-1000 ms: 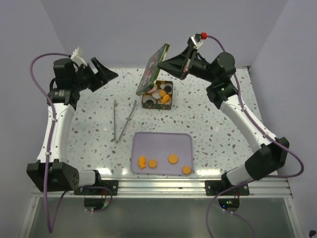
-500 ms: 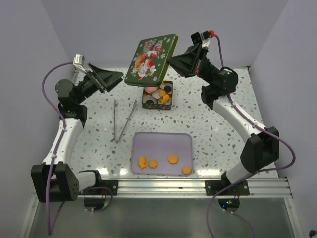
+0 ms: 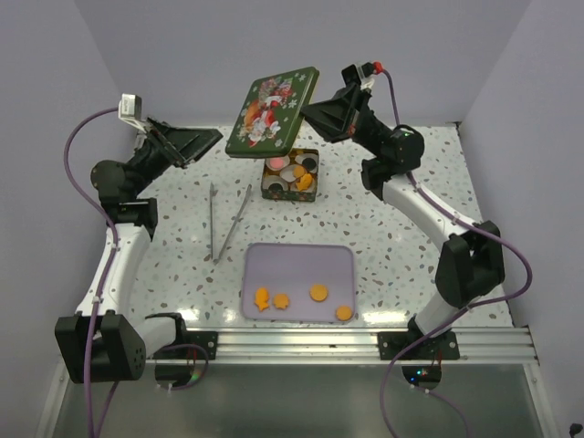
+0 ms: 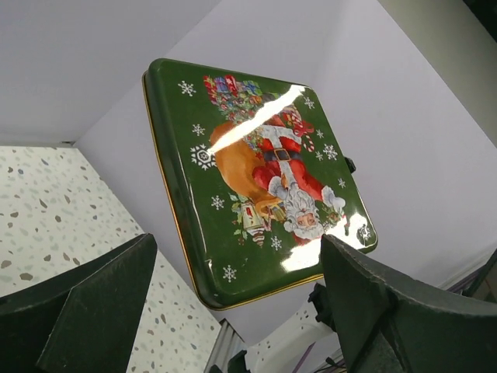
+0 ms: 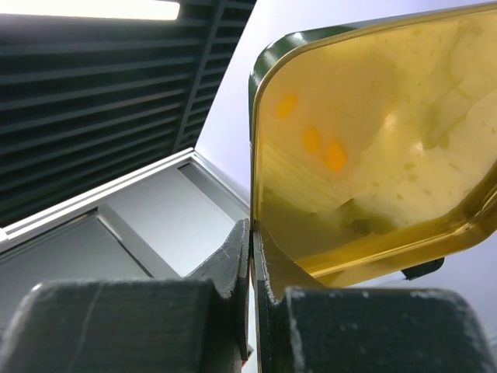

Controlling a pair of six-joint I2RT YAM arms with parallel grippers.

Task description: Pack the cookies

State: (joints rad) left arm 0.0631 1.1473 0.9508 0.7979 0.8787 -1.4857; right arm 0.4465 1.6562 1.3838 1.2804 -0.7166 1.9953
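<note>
**Lid aloft, four cookies not yet packed**

The left pincer (image 3: 208, 142) hung high at the far left, its jaws apart and empty, aimed at the lid but clear of it. Below it, tongs (image 3: 228, 219) lay on the worktop (image 3: 164, 246). Four orange cookies (image 3: 318, 292) sat on the lilac tray (image 3: 301, 258) at the near centre, and more lay in the open tin (image 3: 290, 175) beyond. Above the tin, the green Santa lid (image 3: 274, 109) hung tilted, with the right pincer (image 3: 313, 113) clamped on its right rim (the wrist view showed both fingers pinching the edge).

The step looked like clearing the lid away. The next move probably called for parking it or handing it over, then moving the tray's cookies into the tin.
</note>
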